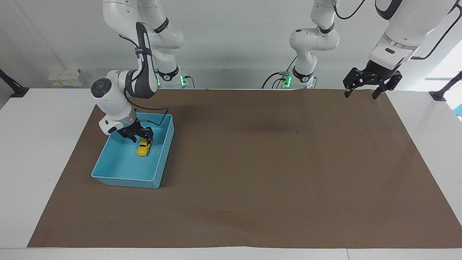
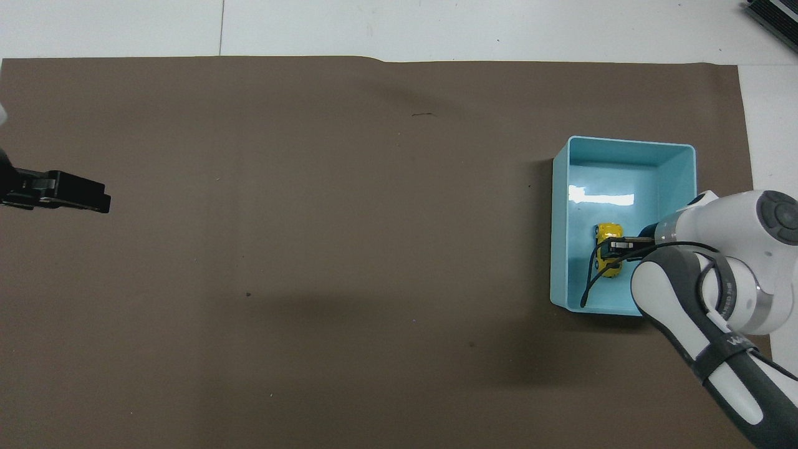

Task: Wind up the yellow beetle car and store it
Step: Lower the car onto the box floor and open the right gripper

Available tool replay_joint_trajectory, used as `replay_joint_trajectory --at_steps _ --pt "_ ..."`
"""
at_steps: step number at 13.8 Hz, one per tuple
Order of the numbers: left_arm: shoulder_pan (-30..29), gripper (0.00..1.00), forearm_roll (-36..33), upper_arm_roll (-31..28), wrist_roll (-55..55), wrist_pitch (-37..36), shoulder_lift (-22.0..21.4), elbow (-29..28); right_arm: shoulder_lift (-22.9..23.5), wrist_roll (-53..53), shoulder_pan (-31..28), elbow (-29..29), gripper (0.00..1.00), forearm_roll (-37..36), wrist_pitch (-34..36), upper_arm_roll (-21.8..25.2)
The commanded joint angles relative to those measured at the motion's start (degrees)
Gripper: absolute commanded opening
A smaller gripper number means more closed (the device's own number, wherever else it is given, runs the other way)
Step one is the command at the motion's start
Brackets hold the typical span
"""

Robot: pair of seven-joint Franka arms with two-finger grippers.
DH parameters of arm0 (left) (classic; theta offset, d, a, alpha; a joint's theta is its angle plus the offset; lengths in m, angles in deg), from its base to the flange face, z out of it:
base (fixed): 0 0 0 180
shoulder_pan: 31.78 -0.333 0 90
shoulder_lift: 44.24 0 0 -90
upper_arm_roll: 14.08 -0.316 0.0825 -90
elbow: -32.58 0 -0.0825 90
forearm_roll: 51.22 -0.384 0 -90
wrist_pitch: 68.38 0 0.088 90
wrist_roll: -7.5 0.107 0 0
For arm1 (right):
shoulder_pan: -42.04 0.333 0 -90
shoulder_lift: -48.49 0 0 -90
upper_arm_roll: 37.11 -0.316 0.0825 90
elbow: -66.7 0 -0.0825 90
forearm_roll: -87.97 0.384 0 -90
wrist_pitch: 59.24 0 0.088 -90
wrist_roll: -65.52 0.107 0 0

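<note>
The right gripper (image 1: 138, 136) is lowered inside the blue bin (image 1: 124, 178) at the right arm's end of the table, directly over the yellow beetle car (image 1: 144, 148). In the facing view the gripper's dark body covers the end of the car nearer the robots, and only the rest of its yellow body shows below. In the overhead view the right gripper (image 2: 614, 245) and a black cable cross the middle of the car (image 2: 608, 232), leaving its two ends showing. Whether the gripper clamps the toy or merely stands over it cannot be told from either view.

The car lies low in the bin (image 2: 629, 144), apparently on its floor, about midway along the bin's length and toward the wall that faces the middle of the table. The right arm's white and grey links cover the corner of the bin nearest the robots in the overhead view.

The left gripper (image 1: 361, 95) waits in the air above the edge of the brown mat (image 1: 252, 162) at the left arm's end, about midway along it, its fingers (image 1: 346, 94) spread wide and holding nothing. In the overhead view only part of the left gripper (image 2: 93, 201) shows, cut off by the picture's edge.
</note>
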Motion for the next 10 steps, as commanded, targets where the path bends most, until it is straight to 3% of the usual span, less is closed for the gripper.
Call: replay_joint_trajectory --at_steps 1,6,10 --pt "-0.73 1.0 -0.81 0.44 0.57 -0.02 -1.27 -1.34 -0.99 -1.72 -0.33 -2.15 1.0 1.72 2.37 -0.53" --pt "-0.73 1.0 -0.72 0.44 0.57 -0.02 -1.27 -1.34 -1.61 -0.94 0.02 -8.3 1.0 0.23 7.03 -0.8" --pt "-0.73 1.0 -0.81 0.44 0.48 -0.03 -1.27 -1.34 -1.25 13.36 3.17 -14.54 1.0 -8.47 13.69 -0.89"
